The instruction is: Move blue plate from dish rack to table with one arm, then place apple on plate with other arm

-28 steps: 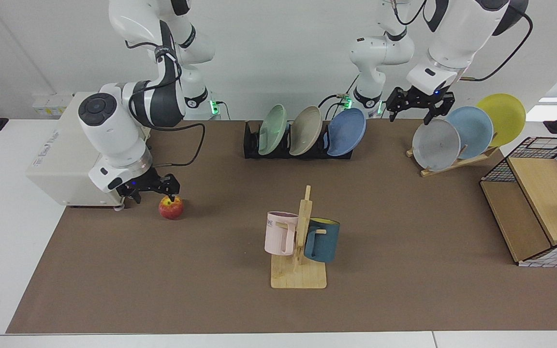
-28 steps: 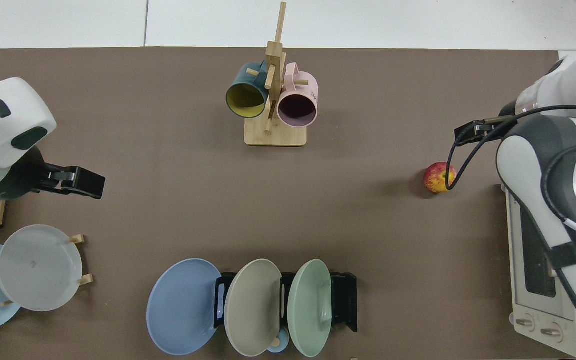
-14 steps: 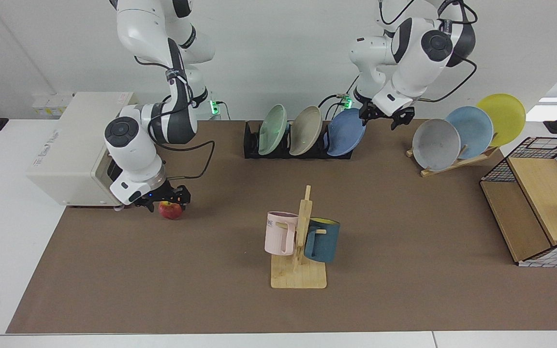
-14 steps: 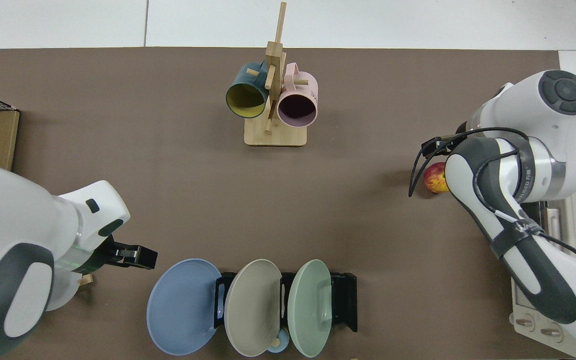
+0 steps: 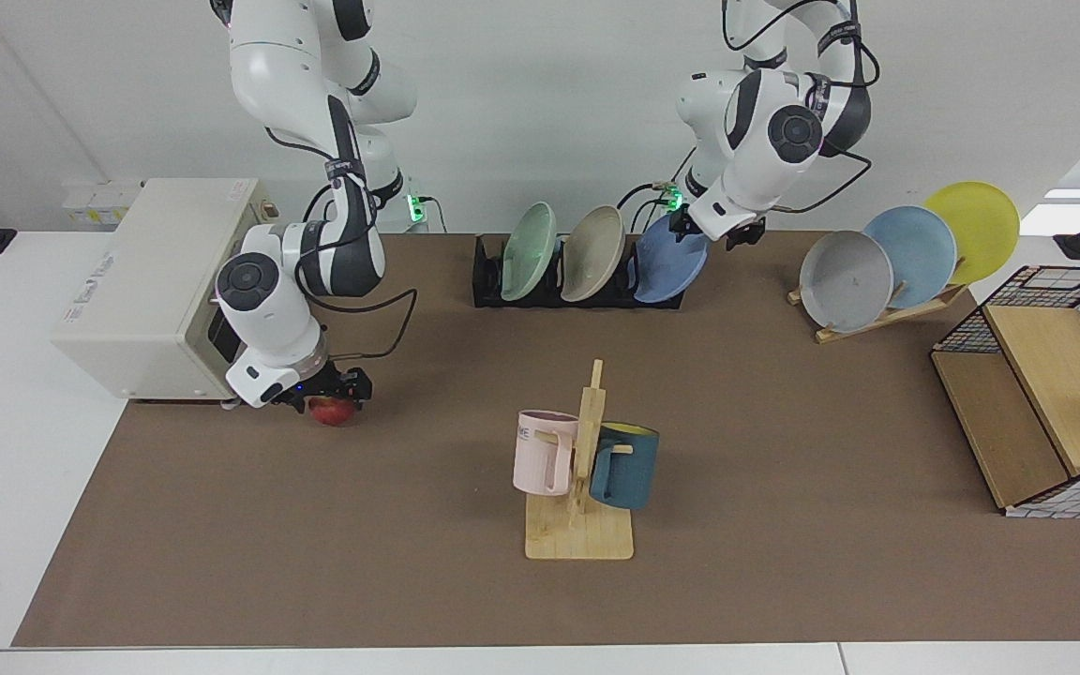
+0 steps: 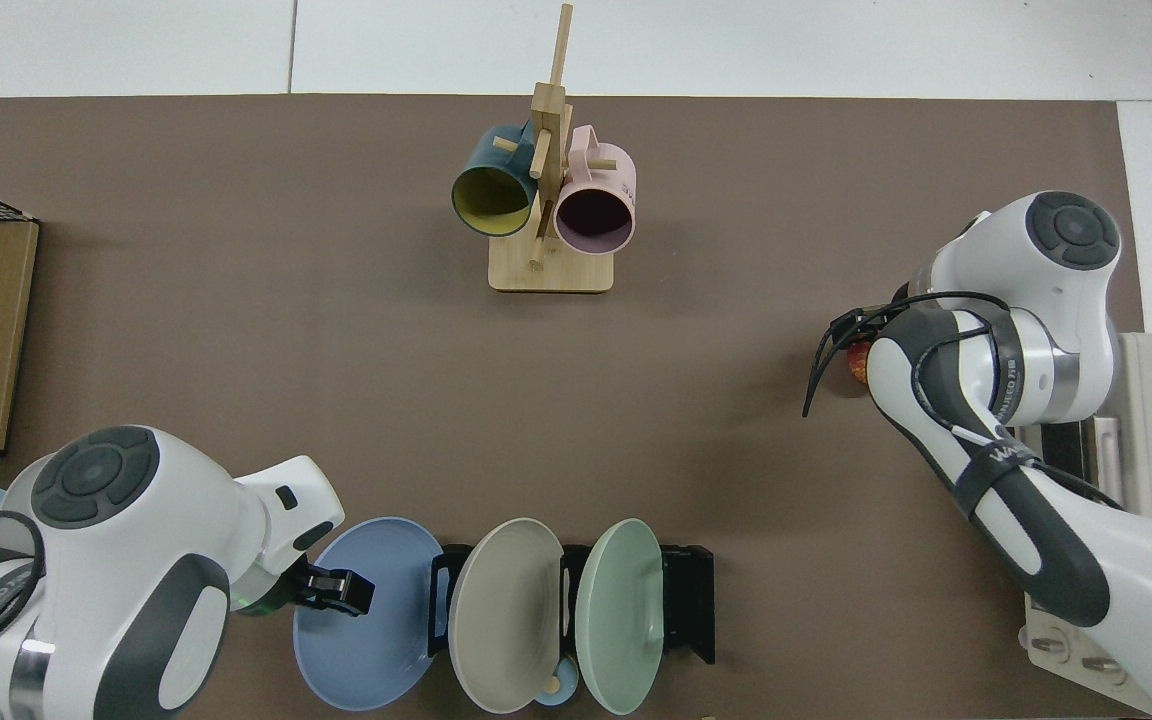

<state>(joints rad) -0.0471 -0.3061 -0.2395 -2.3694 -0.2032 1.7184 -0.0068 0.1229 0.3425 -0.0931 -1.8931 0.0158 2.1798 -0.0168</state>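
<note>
- Periwinkle-blue plate [image 5: 669,260] stands on edge at dish rack [image 5: 488,278] end, face tilted toward wooden plate stand [image 5: 887,314].
- Left gripper [image 6: 336,590] at plate's rim; jaw state unclear.
- Right gripper [image 5: 329,392] straddles apple [image 5: 332,411] near mat's edge; grip unclear.

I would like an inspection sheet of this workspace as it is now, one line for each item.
Surface: brown mat on the table, nothing spilled.
Job's things: blue plate stands in the dish rack; apple lies on the mat.
Clutter: green plate, beige plate, mug tree with two mugs, wooden stand with three plates, wire shelf.
Grippers: left gripper at the blue plate's rim; right gripper low over the apple.
Cables: black cables along both arms, none on the mat.
Surroundings: white appliance, white wall.
</note>
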